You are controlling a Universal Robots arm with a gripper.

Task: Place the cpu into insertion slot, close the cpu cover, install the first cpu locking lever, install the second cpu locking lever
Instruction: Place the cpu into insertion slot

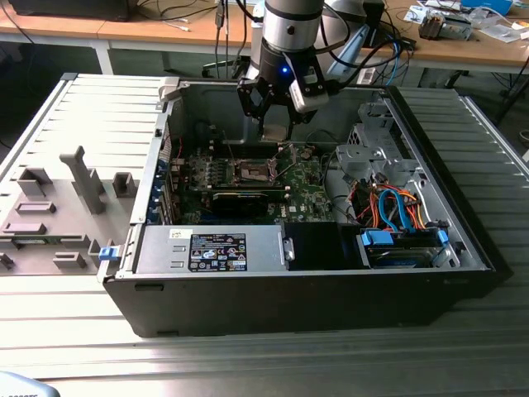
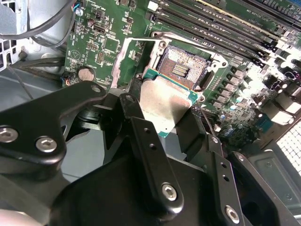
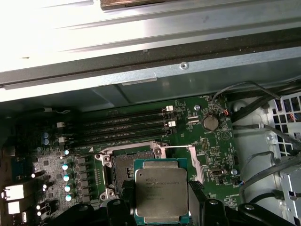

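My gripper hangs inside the open computer case, shut on the cpu. The cpu is a flat square chip with a grey metal face and a green edge, clamped between the two black fingers. In both wrist views it hovers level, partly over the insertion slot and apart from it. The slot lies bare, its dark pin field showing inside a silvery rim on the green board. The cpu cover, a thin silvery frame, stands swung open at the slot's side. In the exterior view the slot lies below the gripper.
Long black memory slots run beside the socket, near a coin cell. A power supply, blue and orange cables and a drive cage fill the case. A grey fixture tray lies at the exterior view's left.
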